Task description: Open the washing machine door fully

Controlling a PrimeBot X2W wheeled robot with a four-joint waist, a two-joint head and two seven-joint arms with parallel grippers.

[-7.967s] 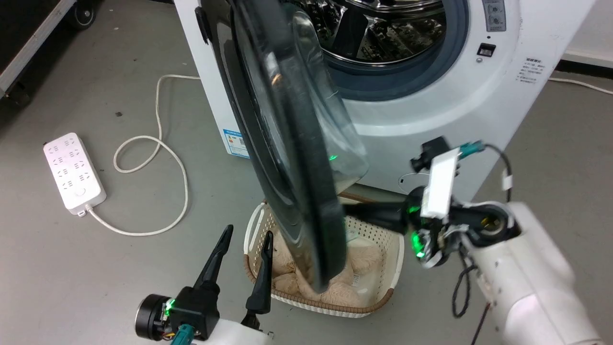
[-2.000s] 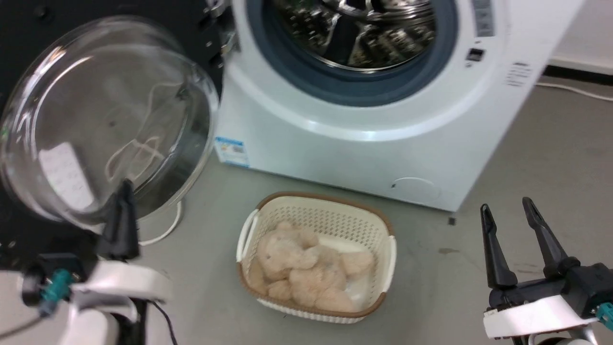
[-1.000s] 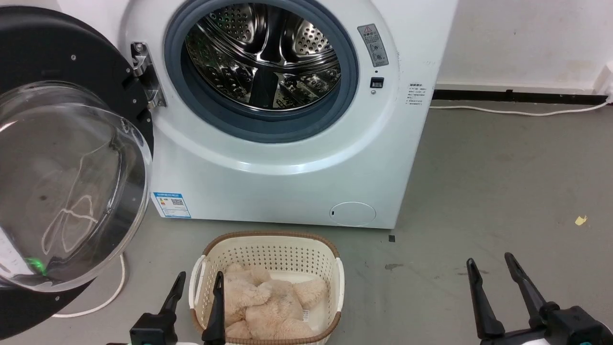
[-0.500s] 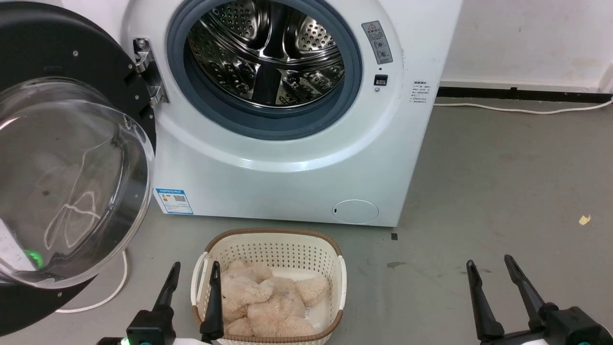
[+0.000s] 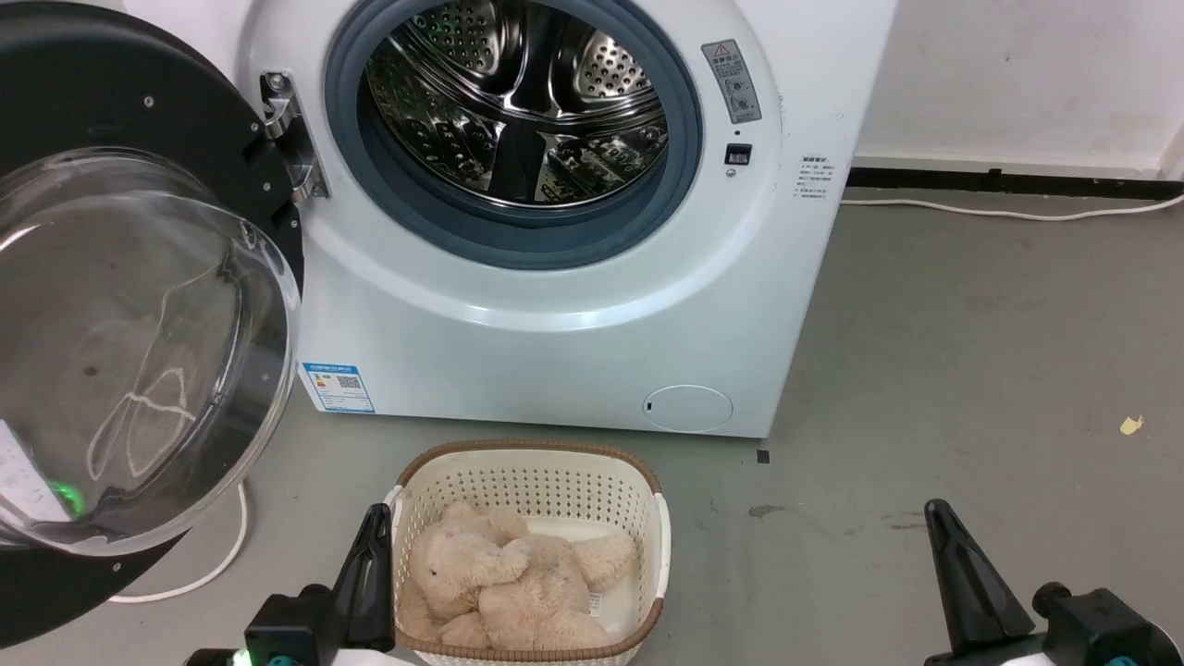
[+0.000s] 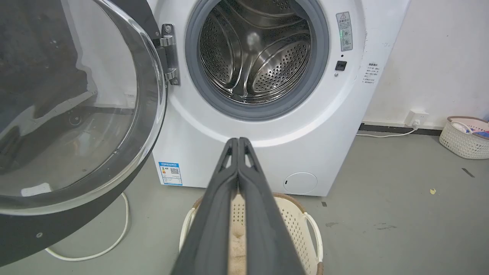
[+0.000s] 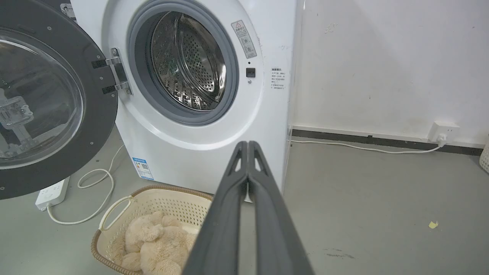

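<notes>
Plainly the washing machine door [image 5: 129,314] hung wide at the machine's left, on its hinge. Left gripper [image 6: 238,142] and right gripper [image 7: 248,144] each had fingers pressed together, empty. A rightward arm sweep could knock the door back toward shut. Counted — one door, two grippers, a near basket [image 5: 527,453], a far basket [image 6: 462,141].

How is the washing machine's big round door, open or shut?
Open wide. The washing machine door hangs off its hinge to the left of the machine, and the steel drum is uncovered.
</notes>
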